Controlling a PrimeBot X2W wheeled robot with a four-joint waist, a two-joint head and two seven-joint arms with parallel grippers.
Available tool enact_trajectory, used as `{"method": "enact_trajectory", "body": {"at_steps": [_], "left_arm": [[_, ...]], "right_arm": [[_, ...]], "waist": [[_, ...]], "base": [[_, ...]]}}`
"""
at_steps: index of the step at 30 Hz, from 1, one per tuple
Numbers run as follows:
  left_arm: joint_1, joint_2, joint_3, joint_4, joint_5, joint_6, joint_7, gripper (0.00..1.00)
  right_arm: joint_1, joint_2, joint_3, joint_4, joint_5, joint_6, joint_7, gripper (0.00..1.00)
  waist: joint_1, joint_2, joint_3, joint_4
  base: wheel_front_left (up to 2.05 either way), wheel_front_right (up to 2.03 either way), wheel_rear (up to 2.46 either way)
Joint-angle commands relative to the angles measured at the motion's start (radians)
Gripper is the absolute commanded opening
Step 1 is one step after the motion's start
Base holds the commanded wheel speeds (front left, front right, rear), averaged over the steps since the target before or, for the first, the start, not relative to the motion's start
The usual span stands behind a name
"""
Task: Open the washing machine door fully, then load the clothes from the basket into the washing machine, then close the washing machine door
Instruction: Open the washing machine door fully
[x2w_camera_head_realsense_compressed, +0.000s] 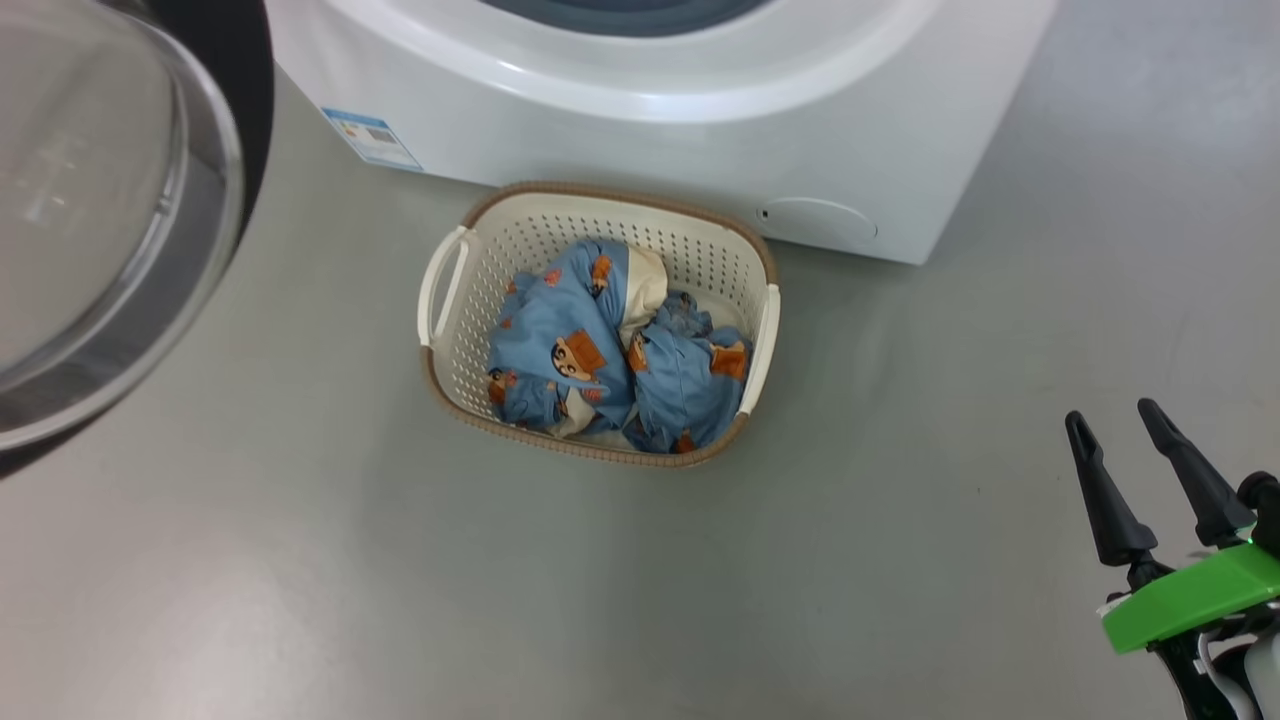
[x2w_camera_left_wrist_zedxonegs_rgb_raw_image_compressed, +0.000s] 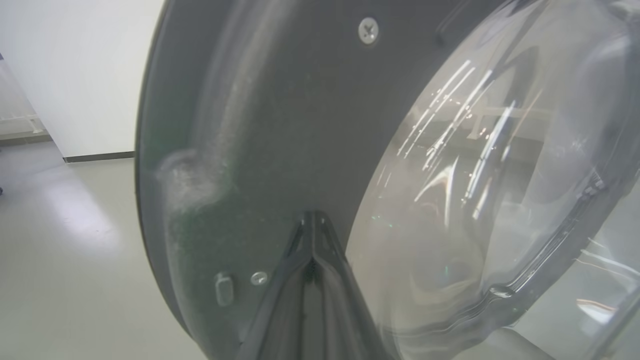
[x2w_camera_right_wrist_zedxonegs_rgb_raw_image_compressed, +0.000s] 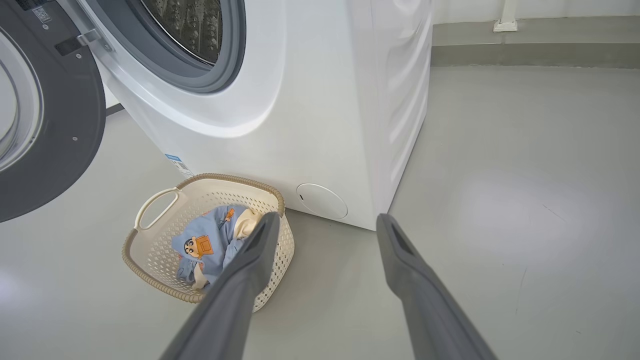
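The washing machine (x2w_camera_head_realsense_compressed: 700, 150) stands at the top of the head view, its drum (x2w_camera_right_wrist_zedxonegs_rgb_raw_image_compressed: 190, 25) exposed. The washing machine door (x2w_camera_head_realsense_compressed: 110, 200) is swung open at the left, its glass bowl bulging toward me. My left gripper (x2w_camera_left_wrist_zedxonegs_rgb_raw_image_compressed: 312, 217) is shut, with its tips close against the black inner face of the door (x2w_camera_left_wrist_zedxonegs_rgb_raw_image_compressed: 280, 125), beside the glass. The basket (x2w_camera_head_realsense_compressed: 680, 250) sits on the floor before the machine, and the clothes (x2w_camera_head_realsense_compressed: 570, 340) lie bundled inside it. My right gripper (x2w_camera_head_realsense_compressed: 1112, 414) hangs open and empty, right of the basket (x2w_camera_right_wrist_zedxonegs_rgb_raw_image_compressed: 155, 250) and above the floor.
Grey floor (x2w_camera_head_realsense_compressed: 900, 550) spreads wide to the right of the basket and in front of it. A blue label (x2w_camera_head_realsense_compressed: 372, 138) and a round white cap (x2w_camera_head_realsense_compressed: 820, 222) sit low on the machine's front. A wall with a skirting (x2w_camera_right_wrist_zedxonegs_rgb_raw_image_compressed: 535, 55) runs behind the machine.
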Motion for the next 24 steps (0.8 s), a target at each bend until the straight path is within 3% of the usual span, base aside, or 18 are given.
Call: {"method": "enact_trajectory", "body": {"at_steps": [1, 14, 24], "left_arm": [[-0.036, 0.095, 0.041, 0.002, 0.018, -0.001, -0.006, 0.00], [-0.141, 0.166, 0.109, 0.122, 0.089, -0.018, -0.006, 0.00], [-0.152, 0.147, 0.136, 0.133, 0.128, -0.030, -0.006, 0.00]], "right_arm": [[-0.007, -0.018, 0.020, -0.026, -0.014, 0.002, -0.012, 1.00], [-0.040, -0.025, 0.020, -0.033, -0.020, 0.002, -0.012, 1.00], [-0.042, -0.018, 0.021, -0.024, -0.022, 0.002, -0.012, 1.00]], "waist": [[0.0000, 0.0000, 0.023, -0.008], [0.0000, 0.0000, 0.074, -0.023], [0.0000, 0.0000, 0.055, -0.025]], "base": [[0.00, 0.00, 0.00], [0.00, 0.00, 0.00], [0.00, 0.00, 0.00]]}}
